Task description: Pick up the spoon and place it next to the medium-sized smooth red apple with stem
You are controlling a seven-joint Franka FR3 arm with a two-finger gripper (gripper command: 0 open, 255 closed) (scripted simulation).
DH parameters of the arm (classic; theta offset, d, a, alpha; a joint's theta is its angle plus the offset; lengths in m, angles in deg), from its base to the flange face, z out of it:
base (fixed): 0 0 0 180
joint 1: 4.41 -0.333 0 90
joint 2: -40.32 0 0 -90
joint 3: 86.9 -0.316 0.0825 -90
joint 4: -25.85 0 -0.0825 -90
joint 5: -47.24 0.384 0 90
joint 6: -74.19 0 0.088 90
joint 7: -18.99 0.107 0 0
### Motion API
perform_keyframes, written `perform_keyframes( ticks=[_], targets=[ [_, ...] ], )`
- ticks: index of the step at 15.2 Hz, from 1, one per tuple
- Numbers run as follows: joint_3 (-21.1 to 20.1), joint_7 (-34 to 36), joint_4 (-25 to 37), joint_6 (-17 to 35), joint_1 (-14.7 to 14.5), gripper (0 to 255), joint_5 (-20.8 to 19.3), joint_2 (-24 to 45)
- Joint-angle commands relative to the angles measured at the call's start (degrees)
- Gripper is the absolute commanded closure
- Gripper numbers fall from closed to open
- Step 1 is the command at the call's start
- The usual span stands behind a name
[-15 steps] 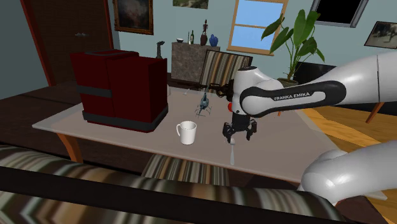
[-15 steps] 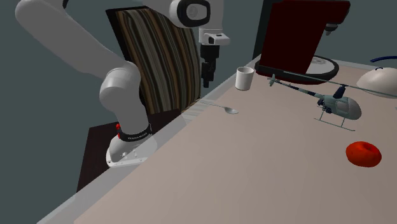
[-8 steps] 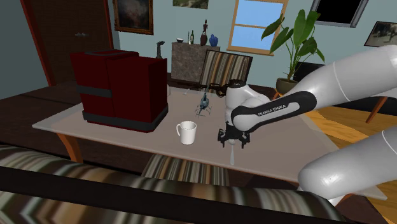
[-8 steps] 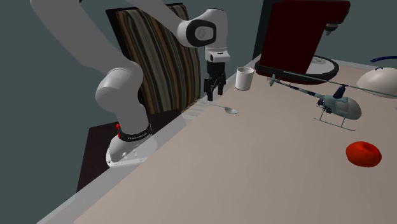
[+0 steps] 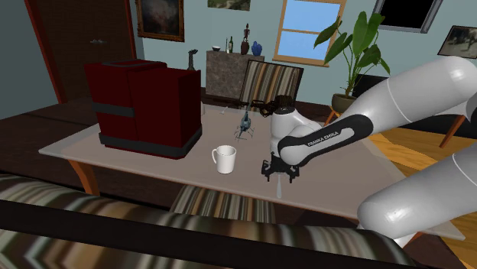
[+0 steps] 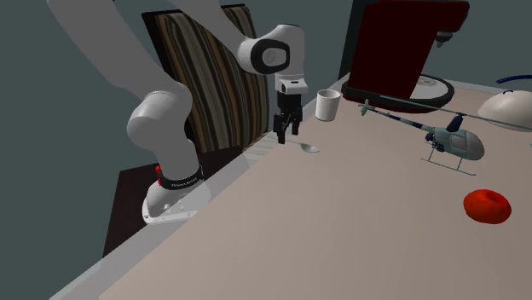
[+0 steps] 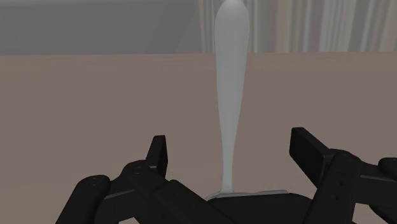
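Observation:
A pale grey spoon (image 6: 304, 147) lies near the table's edge, its handle (image 7: 229, 95) running straight away from the hand. My black gripper (image 6: 286, 136) is open and low over the table, its fingers (image 7: 159, 151) standing on either side of the handle without touching it. From the shoulder view the gripper (image 5: 278, 173) hangs just above the spoon (image 5: 280, 186). A smooth red apple (image 6: 487, 205) sits far along the table toward the second exterior view's right, well apart from spoon and gripper.
A white mug (image 5: 225, 159) stands close to the gripper, with a big red coffee machine (image 5: 145, 107) behind it. A toy helicopter (image 6: 448, 141) lies beside the apple. The spoon rests close to the table's edge (image 6: 256, 158). A striped sofa back (image 5: 153, 229) crosses the foreground.
The gripper has come down from well above the table to just over the spoon's handle, staying open. The spoon, mug and apple have not moved.

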Motion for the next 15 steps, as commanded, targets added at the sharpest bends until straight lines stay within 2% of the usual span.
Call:
perform_keyframes(
  ticks=[1,4,5,15],
  targets=[
    [0.0,0.0,-0.02,0.12,0.05,0,-0.05,0.09],
    [0.0,0.0,-0.02,0.12,0.05,0,-0.05,0.09],
    [0.0,0.01,-0.02,0.12,0.05,255,-0.05,0.09],
    [0.22,-0.34,0.32,-0.85,-0.12,255,0.2,-0.58]
  ],
)
